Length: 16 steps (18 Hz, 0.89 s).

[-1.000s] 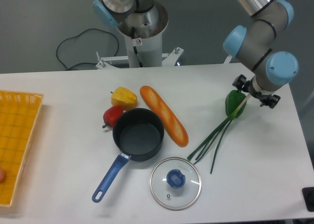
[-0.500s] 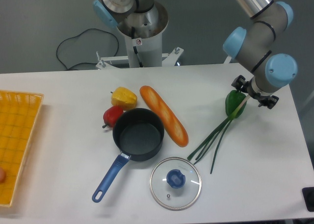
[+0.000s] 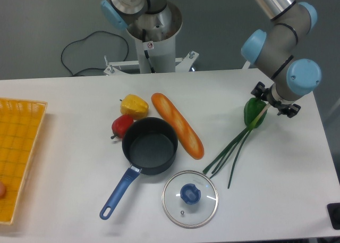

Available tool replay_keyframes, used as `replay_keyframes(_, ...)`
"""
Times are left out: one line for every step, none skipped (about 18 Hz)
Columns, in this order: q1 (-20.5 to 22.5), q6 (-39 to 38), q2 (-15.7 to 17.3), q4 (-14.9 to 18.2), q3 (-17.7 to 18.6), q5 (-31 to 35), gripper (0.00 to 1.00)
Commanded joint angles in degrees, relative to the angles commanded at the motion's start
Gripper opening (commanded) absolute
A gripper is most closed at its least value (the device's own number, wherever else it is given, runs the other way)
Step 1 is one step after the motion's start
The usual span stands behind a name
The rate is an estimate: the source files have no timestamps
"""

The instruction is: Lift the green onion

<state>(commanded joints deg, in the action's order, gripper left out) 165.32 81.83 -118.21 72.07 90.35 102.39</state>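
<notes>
The green onion lies on the white table at the right, its dark green stalks splaying toward the glass lid. Its pale stem end slants up across a green bell pepper and runs under my gripper. The gripper points down right over that stem end, at the pepper's upper right. Its fingers show on either side of the wrist body, spread wide open and not holding the stem.
A bread loaf lies diagonally at centre, beside a dark pot with a blue handle. A glass lid sits near the front. Yellow and red peppers are left of the pot. A yellow basket stands far left.
The arm's wrist has shifted very slightly; the green onion and everything else lie where they were.
</notes>
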Motion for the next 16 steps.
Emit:
replay_keyframes(0.00,-0.09,0.00,0.00,0.00,0.00,0.73)
replay_keyframes(0.00,-0.09,0.00,0.00,0.00,0.00,0.71)
replay_keyframes(0.00,-0.09,0.00,0.09,0.09,0.00,0.70)
replay_keyframes(0.00,-0.09,0.00,0.26,0.09,0.00,0.70)
replay_keyframes(0.00,-0.09,0.00,0.52,0.09,0.00,0.66)
replay_keyframes(0.00,-0.09,0.00,0.61,0.09,0.00,0.64)
replay_keyframes(0.00,0.00,0.00,0.79,0.00,0.00,0.63)
replay_keyframes(0.00,0.00,0.00,0.88,-0.09,0.00,0.61)
replay_keyframes(0.00,0.00,0.00,0.88,-0.09,0.09,0.58)
replay_keyframes(0.00,-0.09,0.09,1.14,-0.17,0.09,0.52)
replay_keyframes(0.00,0.00,0.09,1.49,-0.44,0.09,0.40)
replay_keyframes(0.00,-0.09,0.09,2.02,-0.61,0.09,0.32)
replay_keyframes(0.00,-0.09,0.09,2.11,-0.62,0.09,0.30)
replay_keyframes(-0.09,-0.09,0.09,2.11,-0.62,0.09,0.30)
replay_keyframes(-0.09,-0.09,0.09,2.11,-0.62,0.09,0.30)
replay_keyframes(-0.09,-0.09,0.09,2.20,-0.62,0.09,0.28)
